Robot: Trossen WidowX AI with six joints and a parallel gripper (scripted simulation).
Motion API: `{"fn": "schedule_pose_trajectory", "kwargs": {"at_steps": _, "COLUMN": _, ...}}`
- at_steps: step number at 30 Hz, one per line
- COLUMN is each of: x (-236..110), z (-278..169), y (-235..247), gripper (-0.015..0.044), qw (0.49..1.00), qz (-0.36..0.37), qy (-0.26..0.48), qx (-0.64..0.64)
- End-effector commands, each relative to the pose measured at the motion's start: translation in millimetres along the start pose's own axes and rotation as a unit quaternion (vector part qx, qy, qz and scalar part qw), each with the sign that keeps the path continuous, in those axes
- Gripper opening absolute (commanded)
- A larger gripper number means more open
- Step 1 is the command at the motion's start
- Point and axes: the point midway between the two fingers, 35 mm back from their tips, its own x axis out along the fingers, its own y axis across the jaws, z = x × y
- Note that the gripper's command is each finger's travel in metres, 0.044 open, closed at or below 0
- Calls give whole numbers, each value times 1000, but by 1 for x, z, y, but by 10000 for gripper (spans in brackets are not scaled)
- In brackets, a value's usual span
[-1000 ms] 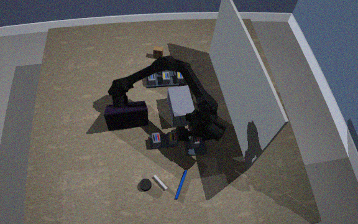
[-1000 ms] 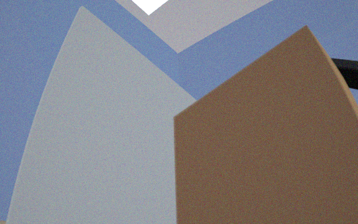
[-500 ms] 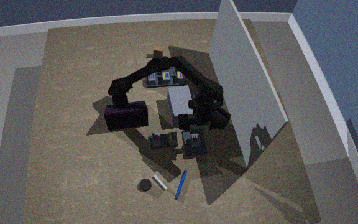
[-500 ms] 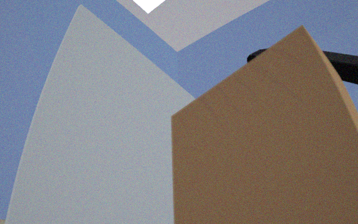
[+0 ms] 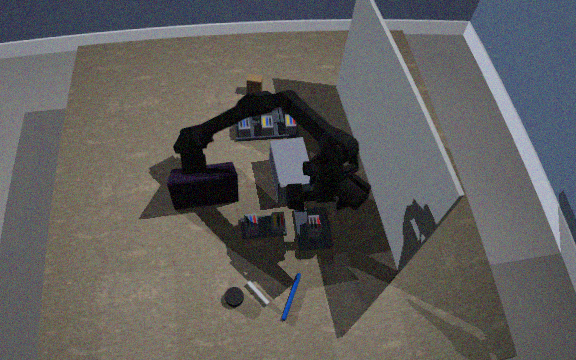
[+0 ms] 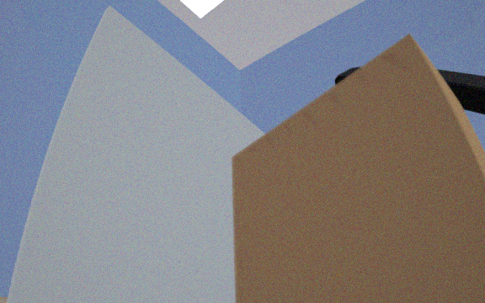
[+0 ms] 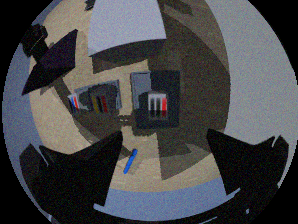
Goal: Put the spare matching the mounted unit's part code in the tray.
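Observation:
A dark spare [image 5: 314, 222] [image 7: 157, 105] with white, black and red bars on its label stands in the dark tray [image 5: 324, 243] [image 7: 173, 82]. My gripper [image 5: 319, 198] [image 7: 167, 135] is open and empty, above the tray; nothing touches the spare. Left of the tray is a dark holder [image 5: 264, 233] with a unit [image 5: 252, 223] [image 7: 74, 102] striped blue and red, and a shaded unit [image 5: 278, 220] [image 7: 100, 104] striped yellow and red. A back rack [image 5: 268, 138] holds three units with striped labels, partly behind the arm. Which unit is the mounted one, and its back, I cannot tell.
A pale grey box [image 5: 289, 155] [image 7: 127, 25] stands between rack and tray. A tall pale panel [image 5: 393, 125] [image 6: 141, 189] [image 7: 260, 75] stands at the right. An orange block [image 5: 254, 85] [image 6: 352, 189] is at the back. A blue stick [image 5: 291, 297] [image 7: 130, 161], white stick [image 5: 258, 293] and black disc [image 5: 233, 296] lie in front.

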Motion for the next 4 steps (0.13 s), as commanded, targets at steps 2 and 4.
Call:
{"fn": "schedule_pose_trajectory", "kwargs": {"at_steps": 2, "x": 0, "z": 0, "y": -1, "gripper": 440, "qw": 1000, "qz": -1, "qy": 0, "qx": 1}}
{"fn": "schedule_pose_trajectory", "kwargs": {"at_steps": 4, "x": 0, "z": 0, "y": -1, "gripper": 440, "qw": 1000, "qz": -1, "qy": 0, "qx": 1}}
